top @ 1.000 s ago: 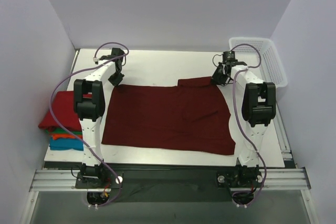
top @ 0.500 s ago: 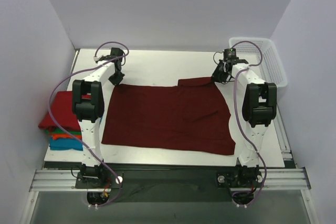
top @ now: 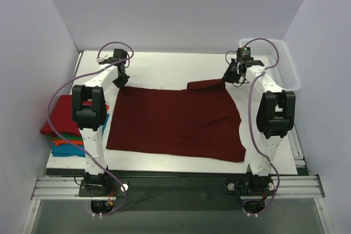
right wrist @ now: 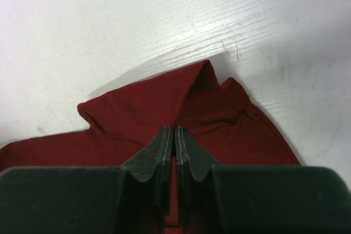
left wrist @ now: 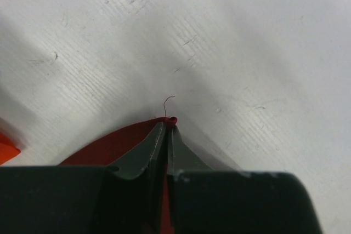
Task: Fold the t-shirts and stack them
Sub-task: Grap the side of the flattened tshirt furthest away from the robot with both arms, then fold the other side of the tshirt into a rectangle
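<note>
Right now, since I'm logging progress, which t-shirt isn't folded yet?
The dark maroon t-shirt, spread open in the middle; the others lie folded in a stack at far left.

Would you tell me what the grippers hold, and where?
Both pinch the maroon t-shirt: the left gripper its far-left corner, the right gripper its far-right corner.

dark maroon t-shirt (top: 175,121), plain white table (top: 164,67), white mesh basket (top: 289,69).
</note>
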